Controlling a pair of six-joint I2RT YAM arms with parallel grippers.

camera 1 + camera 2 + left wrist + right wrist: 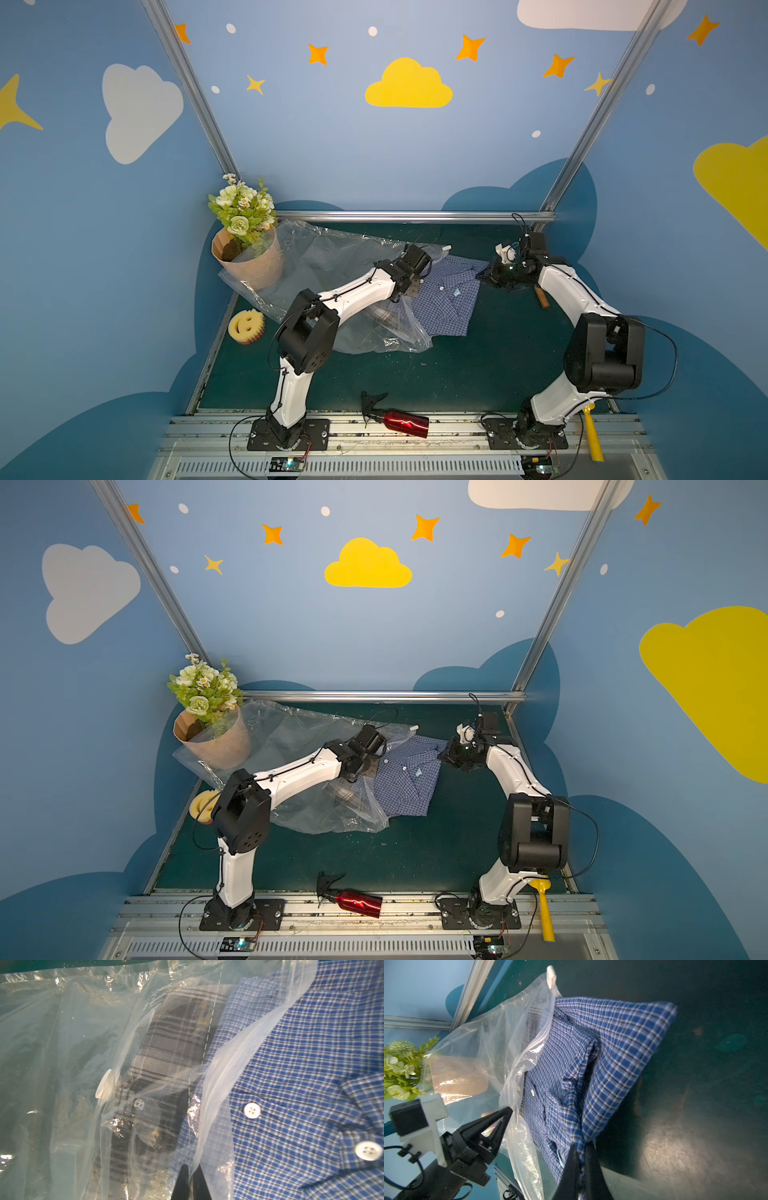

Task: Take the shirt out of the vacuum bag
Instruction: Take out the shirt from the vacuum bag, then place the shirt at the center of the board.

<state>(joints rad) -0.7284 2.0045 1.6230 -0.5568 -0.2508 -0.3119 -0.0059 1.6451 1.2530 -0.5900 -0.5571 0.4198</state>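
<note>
The blue checked shirt [446, 303] [405, 785] lies mid-table, mostly outside the mouth of the clear vacuum bag [328, 270] [286, 746], its left edge still under the plastic. My left gripper [192, 1167] [409, 290] is shut on the bag's zip-seal edge [245, 1043] beside the shirt's buttons. My right gripper [582, 1144] [485, 277] is shut on a corner of the shirt [602, 1053] and holds that corner raised off the mat. The round white valve [106, 1087] and a grey plaid cloth [166, 1053] show through the bag. The white slider [551, 974] sits at the far end of the seal.
A paper-wrapped flower pot [249, 253] stands on the bag's back left corner. A yellow smiley sponge [246, 326] lies at the left edge, a brown stick [541, 298] under the right arm, a red spray bottle [399, 419] and a yellow tool [592, 436] at the front rail.
</note>
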